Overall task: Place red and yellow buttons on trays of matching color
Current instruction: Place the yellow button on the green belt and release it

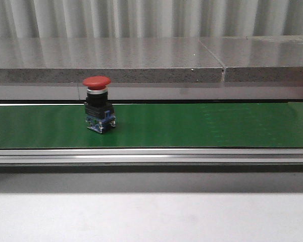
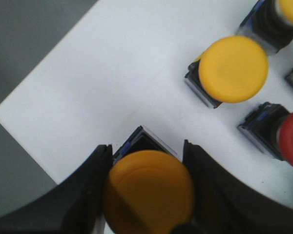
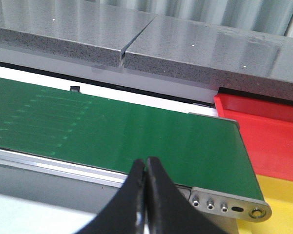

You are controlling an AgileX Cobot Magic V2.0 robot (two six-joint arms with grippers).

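Left jaws grip yellow button (image 2: 149, 192) | right jaws closed, empty | red button (image 1: 97, 110) on belt (image 1: 202, 126): 1

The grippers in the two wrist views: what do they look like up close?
Both are plain black. The left gripper has two broad, thick fingers with smooth, slightly glossy surfaces and curved outer edges. The right gripper has fingers that narrow to slim, pointed tips. No cables, labels or markings show on either, and the arms themselves are out of view.

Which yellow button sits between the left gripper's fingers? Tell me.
The yellow button between the black fingers. The other full yellow button stands apart on the white surface.
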